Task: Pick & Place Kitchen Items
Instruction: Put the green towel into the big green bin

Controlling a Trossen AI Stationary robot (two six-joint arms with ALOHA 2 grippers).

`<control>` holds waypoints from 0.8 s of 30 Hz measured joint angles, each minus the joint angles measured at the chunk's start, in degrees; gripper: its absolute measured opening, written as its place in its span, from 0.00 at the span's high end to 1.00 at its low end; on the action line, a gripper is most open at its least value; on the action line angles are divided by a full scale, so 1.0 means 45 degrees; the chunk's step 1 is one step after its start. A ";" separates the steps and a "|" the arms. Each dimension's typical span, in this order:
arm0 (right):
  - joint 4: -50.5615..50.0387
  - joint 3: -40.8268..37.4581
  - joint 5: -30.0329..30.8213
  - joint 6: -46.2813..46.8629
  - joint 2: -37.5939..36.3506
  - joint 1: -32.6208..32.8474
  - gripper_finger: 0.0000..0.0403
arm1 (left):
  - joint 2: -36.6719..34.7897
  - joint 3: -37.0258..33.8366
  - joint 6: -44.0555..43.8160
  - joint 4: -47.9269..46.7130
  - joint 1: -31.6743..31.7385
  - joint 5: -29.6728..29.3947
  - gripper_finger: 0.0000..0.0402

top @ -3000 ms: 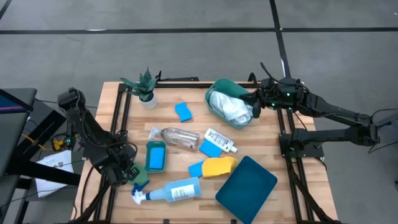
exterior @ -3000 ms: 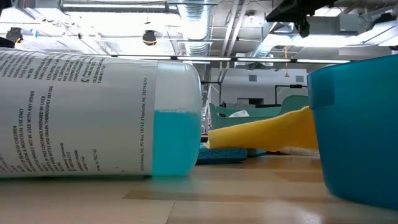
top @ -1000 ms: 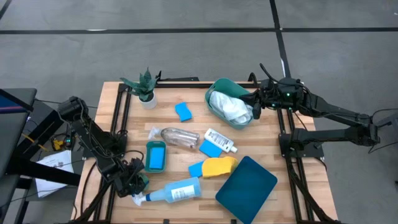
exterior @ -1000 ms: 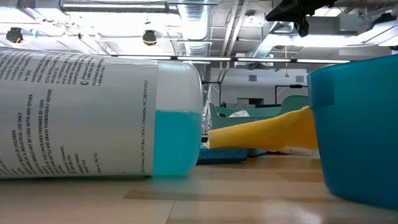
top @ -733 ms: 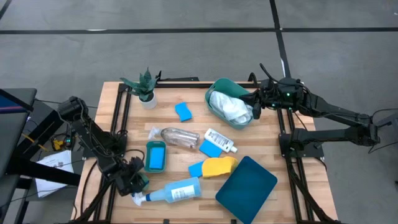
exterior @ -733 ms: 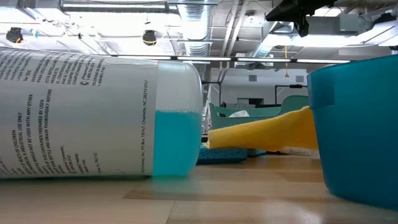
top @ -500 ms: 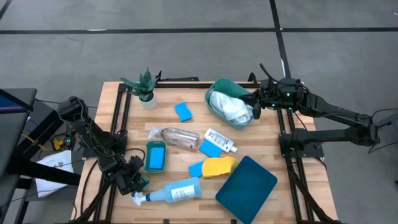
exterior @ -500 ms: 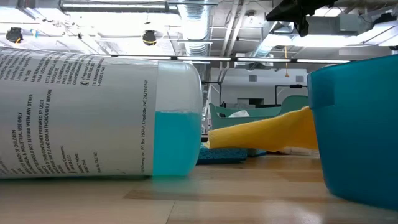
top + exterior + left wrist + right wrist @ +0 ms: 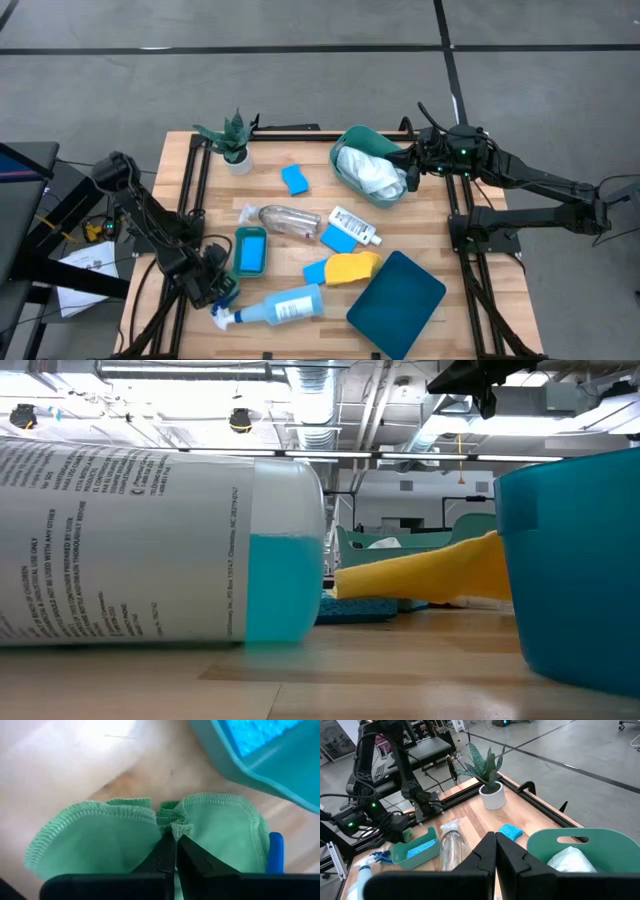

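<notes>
My left gripper (image 9: 218, 283) is at the table's near left, shut on a green cloth (image 9: 100, 845), between a small teal tray (image 9: 250, 250) and the head of the pale-blue spray bottle (image 9: 280, 307), which lies on its side. My right gripper (image 9: 408, 165) hangs shut and empty beside the teal tub (image 9: 352, 140), which holds a white cloth (image 9: 372, 172). A yellow cloth (image 9: 352, 267), blue sponges (image 9: 295, 179), a small white bottle (image 9: 354, 224) and a crinkled clear bottle (image 9: 288, 221) lie on the table. My left gripper pinches a bunched-up fold of the green cloth (image 9: 172, 820) between its two fingertips, near the cloth's middle. Its hemmed lobes spread out to either side of the fingers. Whether the cloth is clear of the table, I cannot tell.
A potted plant (image 9: 232, 140) stands at the far left. A teal lid (image 9: 396, 305) lies at the near right. The small teal tray holds a blue sponge (image 9: 260, 732). More blue sponges (image 9: 338, 238) lie mid-table. The spray bottle's blue trigger (image 9: 275, 852) is close beside the cloth.
My left gripper, still shut on the green cloth, has gone a little lower. The spray bottle has turned slightly where it lies; its label has shifted in the low view.
</notes>
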 joint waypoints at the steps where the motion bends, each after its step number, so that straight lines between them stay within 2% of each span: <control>1: 0.0000 0.0000 0.0000 0.0000 0.0000 0.0000 1.00 | -0.0237 -0.0023 0.0006 -0.0237 -0.0006 -0.0068 1.00; 13: 0.0000 -0.0002 0.0000 0.0000 0.0000 0.0000 1.00 | -0.2790 -0.0016 0.0347 -0.1072 -0.0011 -0.0599 1.00; 19: -0.0003 -0.0002 0.0000 -0.0007 -0.0002 0.0000 1.00 | -0.4042 0.0001 0.1091 -0.0144 -0.0016 -0.1001 1.00; 24: 0.0043 -0.0002 0.0000 -0.0172 -0.0002 -0.0005 1.00 | -0.5178 0.0023 0.2760 0.0955 -0.0021 -0.0588 1.00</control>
